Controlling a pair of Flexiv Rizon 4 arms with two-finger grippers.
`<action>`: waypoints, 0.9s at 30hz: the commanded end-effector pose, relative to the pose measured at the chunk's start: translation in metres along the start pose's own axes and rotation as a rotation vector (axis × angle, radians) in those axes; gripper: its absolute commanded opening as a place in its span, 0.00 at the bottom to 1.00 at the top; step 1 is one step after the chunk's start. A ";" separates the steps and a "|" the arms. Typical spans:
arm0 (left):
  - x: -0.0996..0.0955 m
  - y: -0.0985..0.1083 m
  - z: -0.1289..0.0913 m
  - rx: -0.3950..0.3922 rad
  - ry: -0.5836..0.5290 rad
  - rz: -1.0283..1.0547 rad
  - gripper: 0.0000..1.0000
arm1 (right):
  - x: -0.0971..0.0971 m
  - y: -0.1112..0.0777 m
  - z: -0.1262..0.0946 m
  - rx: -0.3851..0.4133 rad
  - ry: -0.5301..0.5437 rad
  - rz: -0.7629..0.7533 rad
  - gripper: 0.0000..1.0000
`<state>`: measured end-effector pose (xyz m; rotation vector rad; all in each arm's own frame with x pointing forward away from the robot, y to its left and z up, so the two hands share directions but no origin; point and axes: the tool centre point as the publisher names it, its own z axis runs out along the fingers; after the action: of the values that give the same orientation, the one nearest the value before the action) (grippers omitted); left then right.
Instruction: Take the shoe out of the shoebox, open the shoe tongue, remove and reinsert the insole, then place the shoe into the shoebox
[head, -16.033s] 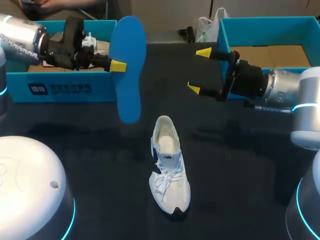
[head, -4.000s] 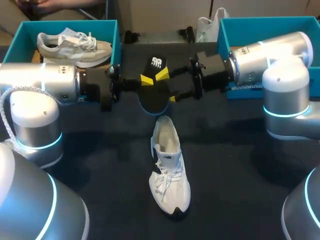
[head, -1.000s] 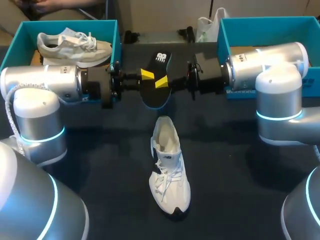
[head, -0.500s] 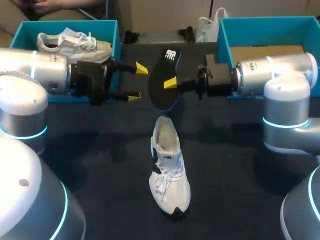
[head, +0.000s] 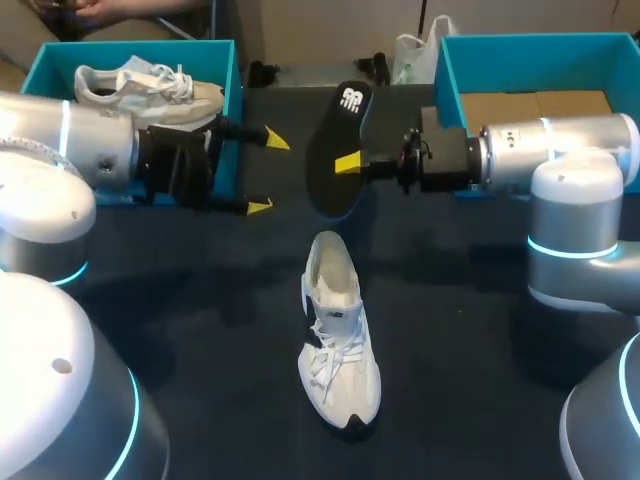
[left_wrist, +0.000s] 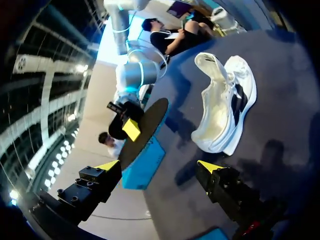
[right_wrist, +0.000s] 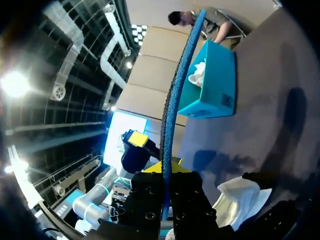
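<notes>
From the head view, the right gripper (head: 348, 162) pinches the insole (head: 335, 185) above the shoe (head: 338, 330) on the table (head: 480, 380), while the left gripper (head: 267, 172) hangs wide open and empty. In the left wrist view, the shoe lies ahead of the spread fingers (left_wrist: 107, 166). In the right wrist view, the insole stands edge-on in the grip.

**A robotics lab bench, staged for a shoe-handling trial**

Two silver jointed machines, the left arm (head: 60, 150) and the right arm (head: 560, 160), come in over a dark desk (head: 480, 350) from 9 and 3 o'clock. Each is banded with a glowing cyan ring. The desk holds test props. The left shoebox (head: 140, 45), teal, sits at 10 o'clock with a white sneaker (head: 140, 85) inside. The right shoebox (head: 530, 40), also teal with a brown cardboard floor, sits at 2 o'clock. A white shoe (head: 338, 335) lies near the middle, toe toward 6 o'clock. At 12 o'clock the yellow-tipped right gripper (head: 346, 163) pinches a dark insole (head: 335, 150) in the air.
</notes>
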<state>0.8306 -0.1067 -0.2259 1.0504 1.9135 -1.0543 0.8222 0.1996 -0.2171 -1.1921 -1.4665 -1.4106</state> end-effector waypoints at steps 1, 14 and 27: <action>-0.004 -0.004 -0.005 -0.105 0.272 -0.328 1.00 | 0.002 -0.006 0.000 -0.025 -0.004 -0.003 0.00; 0.001 -0.007 -0.002 -0.192 0.350 -0.446 1.00 | -0.007 -0.005 -0.004 -0.025 0.002 -0.026 0.00; 0.015 -0.014 -0.003 -0.489 0.496 -0.583 1.00 | -0.021 -0.007 -0.007 0.014 -0.076 -0.063 0.00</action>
<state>0.8108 -0.0999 -0.2382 0.5179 2.7090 -0.8237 0.8203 0.1895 -0.2395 -1.2081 -1.5725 -1.4144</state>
